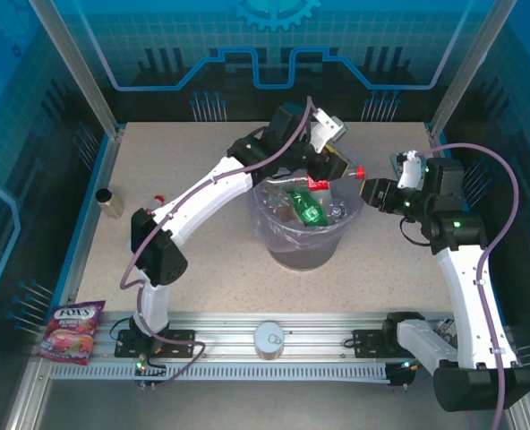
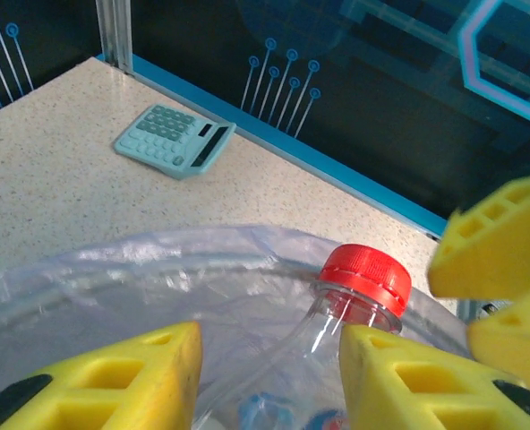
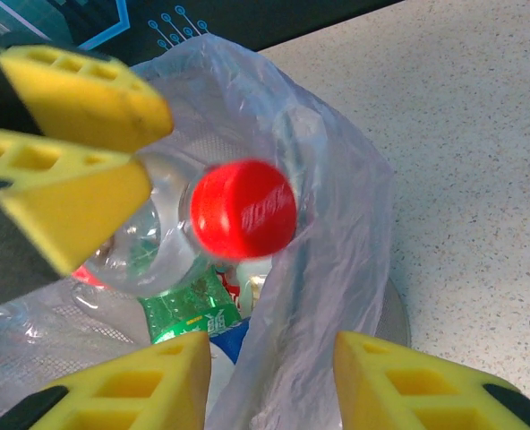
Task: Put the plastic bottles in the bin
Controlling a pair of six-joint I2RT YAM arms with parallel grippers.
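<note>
Red-capped bottle (image 2: pixel 323 336) sat clamped in the jaws of the left gripper (image 2: pixel 269 358), its cap pointing to 3 o'clock in the top view, above the bin (image 1: pixel 305 253) at the centre of the bench (image 2: pixel 50 197). The jaws of the right gripper (image 3: pixel 269 358) stood partly open, holding nothing, at the bin's 2 o'clock rim. A green bottle (image 1: pixel 305 208) lay inside the bin.

The sandy table (image 1: pixel 202 260) has tiny dots. The bin (image 1: pixel 305 253) stands in the middle (a thin bag lines it), a brown jar (image 1: pixel 110 202) sits by the left edge, and a green calculator (image 2: pixel 174 139) lies flat.
</note>
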